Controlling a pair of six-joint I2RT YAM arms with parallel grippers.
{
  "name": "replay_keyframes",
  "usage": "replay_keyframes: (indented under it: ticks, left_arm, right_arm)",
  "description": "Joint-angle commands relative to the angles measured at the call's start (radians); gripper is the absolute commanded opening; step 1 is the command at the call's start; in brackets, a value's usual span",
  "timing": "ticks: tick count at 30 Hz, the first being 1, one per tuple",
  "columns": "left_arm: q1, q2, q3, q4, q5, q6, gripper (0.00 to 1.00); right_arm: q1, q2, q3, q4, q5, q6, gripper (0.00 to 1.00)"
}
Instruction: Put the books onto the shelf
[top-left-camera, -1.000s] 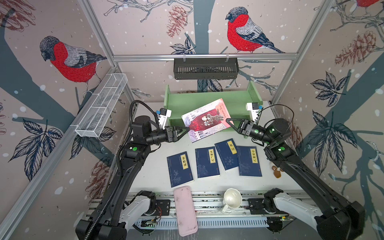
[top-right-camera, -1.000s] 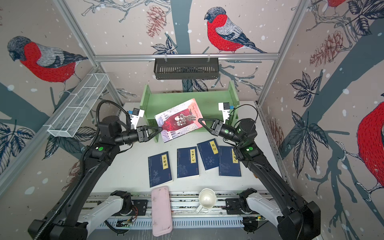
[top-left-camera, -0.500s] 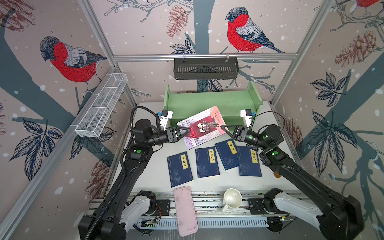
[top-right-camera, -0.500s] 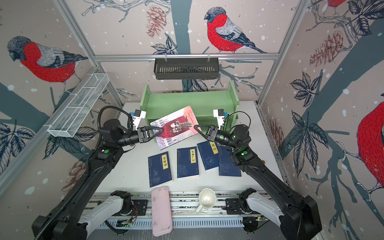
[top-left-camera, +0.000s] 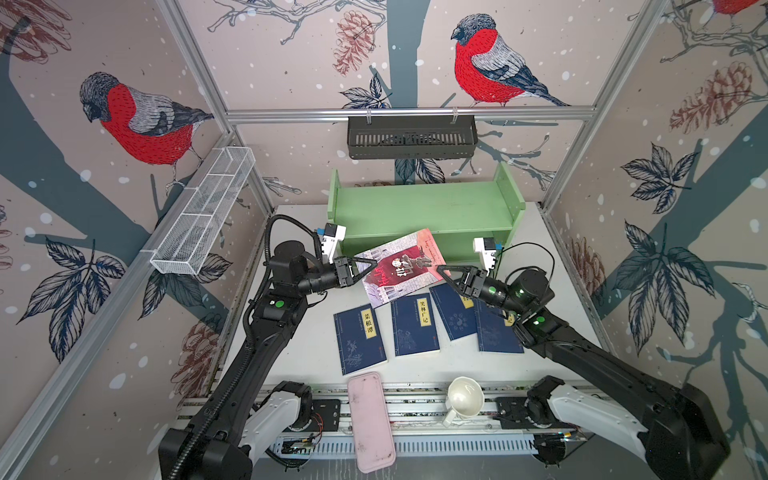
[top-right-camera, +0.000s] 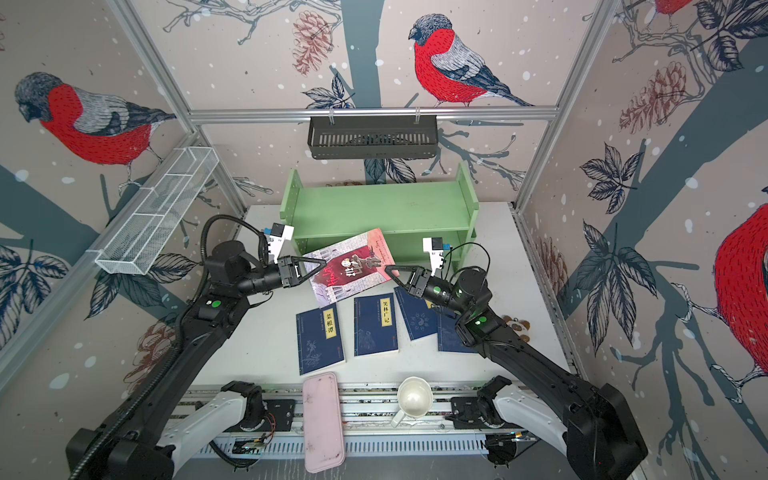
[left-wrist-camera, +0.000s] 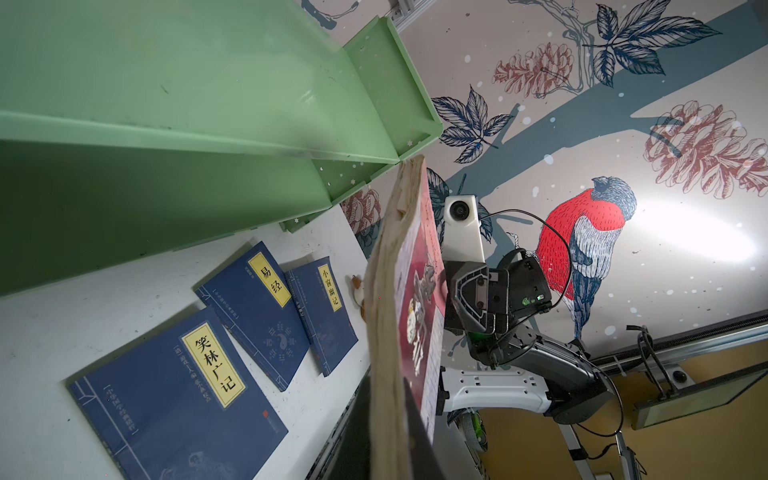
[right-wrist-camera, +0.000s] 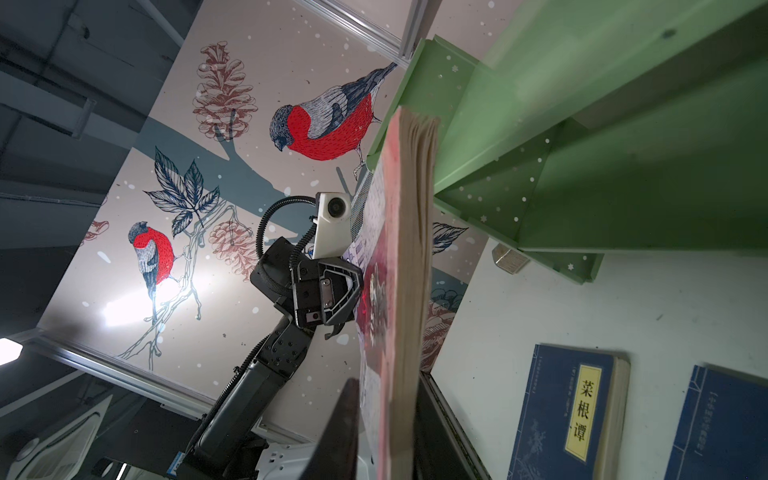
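— What does the white worktop carry?
— A light green shelf, upright at the back. In front of it, four navy books lie flat, face up, in a loose row.
— And at the front?
— A pink case and a white cup on the rail along its near edge.

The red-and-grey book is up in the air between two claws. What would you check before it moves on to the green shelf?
1. Hold of the left gripper on the red-and-grey book: ok, shut on its edge.
2. Release by the right gripper: cannot tell; the book's other edge sits between its jaws.
3. Book lifted clear of the navy books: ok.
4. Top board of the shelf bare: ok.
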Motion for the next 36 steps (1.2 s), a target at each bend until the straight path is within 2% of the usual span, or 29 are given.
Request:
replay_keyframes:
  ticks: [1, 11, 17, 19, 20, 22, 23, 24, 27, 30, 33, 36]
  left_arm:
    - [0.001, 0.003, -0.011, 0.015, -0.013, 0.018, 0.0]
    - [-0.032, 0.008, -0.021, -0.029, 0.009, 0.095, 0.0]
    - [-0.049, 0.008, -0.012, -0.081, -0.025, 0.164, 0.01]
    - [-0.049, 0.009, -0.002, -0.102, -0.045, 0.182, 0.15]
    - [-0.049, 0.01, 0.007, -0.114, -0.057, 0.191, 0.25]
    - [-0.049, 0.01, 0.033, -0.153, -0.09, 0.226, 0.55]
    - [-0.048, 0.013, 0.058, -0.192, -0.12, 0.256, 0.65]
    - [-0.045, 0.013, 0.089, -0.234, -0.15, 0.294, 0.71]
    - [-0.034, 0.024, 0.214, -0.379, -0.265, 0.421, 0.8]
    - [-0.031, 0.045, 0.357, -0.514, -0.366, 0.564, 0.83]
    - [-0.029, 0.063, 0.484, -0.589, -0.421, 0.65, 0.83]
    - [-0.023, 0.073, 0.564, -0.61, -0.435, 0.675, 0.85]
  right_arm:
    - [0.007, 0.001, -0.025, 0.112, 0.024, 0.019, 0.23]
    - [0.011, 0.07, -0.055, 0.199, 0.023, 0.027, 0.22]
    - [0.012, 0.092, -0.068, 0.239, 0.026, 0.039, 0.05]
    - [0.014, 0.088, -0.082, 0.252, 0.036, 0.047, 0.02]
    - [0.015, 0.084, -0.093, 0.264, 0.041, 0.055, 0.02]
    - [0.016, 0.078, -0.115, 0.288, 0.056, 0.071, 0.01]
    - [0.017, 0.073, -0.127, 0.296, 0.067, 0.077, 0.01]
    - [0.018, 0.066, -0.138, 0.298, 0.08, 0.079, 0.01]
    - [0.022, 0.048, -0.168, 0.296, 0.117, 0.081, 0.01]
    - [0.022, 0.035, -0.199, 0.293, 0.168, 0.09, 0.01]
    - [0.02, 0.032, -0.219, 0.279, 0.231, 0.094, 0.01]
    - [0.017, 0.055, -0.219, 0.26, 0.283, 0.094, 0.01]
